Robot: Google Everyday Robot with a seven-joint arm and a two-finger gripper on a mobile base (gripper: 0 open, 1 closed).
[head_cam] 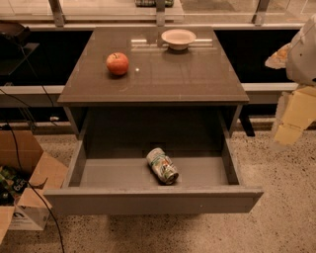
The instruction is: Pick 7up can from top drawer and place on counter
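Camera view: 7up can [162, 166] lying in top drawer [153, 200]; tool [291, 116] rt edge, grip can't tell.

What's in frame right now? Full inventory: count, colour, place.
Small cylindrical 7up can: 1, green and white with silver ends, lying on its side in the open drawer, near the middle.
Wide shallow top drawer: 1, grey, pulled open below the counter.
Glossy flat counter: 1, dark grey-brown, top of the grey cabinet.
Round apple: 1, red, on the counter's left side.
Small round bowl: 1, off-white, at the counter's back edge.
Cardboard box: 1, brown, open, on the floor at lower left.
Long ledge with metal posts: 1, pale, behind the counter.
Two-finger gripper: 1, pale yellowish, at the right edge, beside the counter, apart from the can.
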